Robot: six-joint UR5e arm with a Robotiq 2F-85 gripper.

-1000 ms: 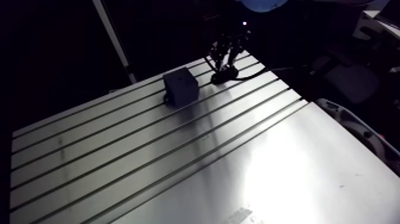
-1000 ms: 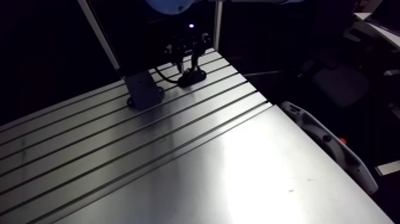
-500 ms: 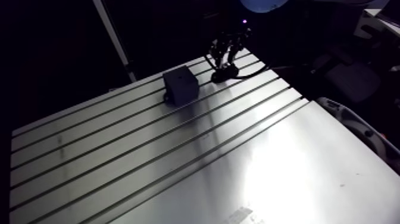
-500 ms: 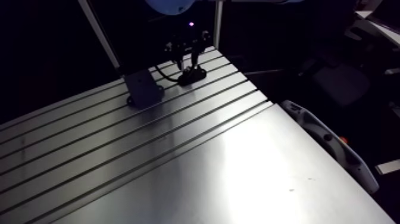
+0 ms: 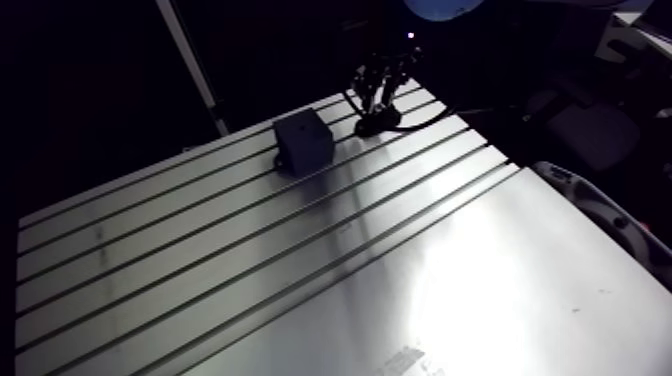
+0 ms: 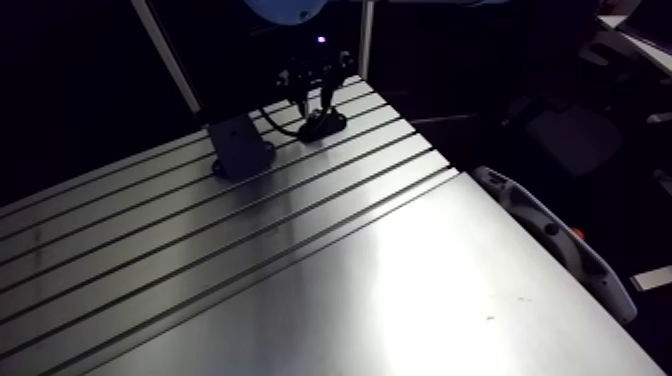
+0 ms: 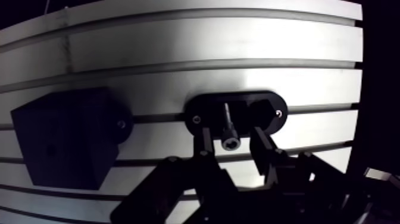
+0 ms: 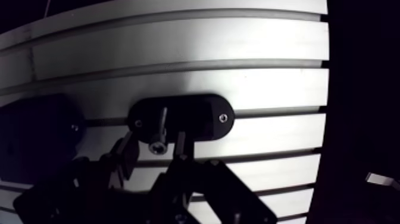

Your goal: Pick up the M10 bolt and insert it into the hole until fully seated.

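Hand [image 7: 231, 134] wide, fingers [image 7: 206, 143] either side of the M10 bolt [image 7: 228, 126], not touching — bolt on black oval holder [image 7: 208, 106].

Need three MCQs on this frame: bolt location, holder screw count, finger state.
1. Where is the bolt? A held in mid-air B in the black oval holder C lying in a slot
2. Screws showing on the holder? A two B four C none
3. The fingers are: A shut on the bolt B open beside its head C shut, empty
Key: 1 B, its shank sits in the holder; 2 A, one near each end; 3 B, gaps show either side of the head.
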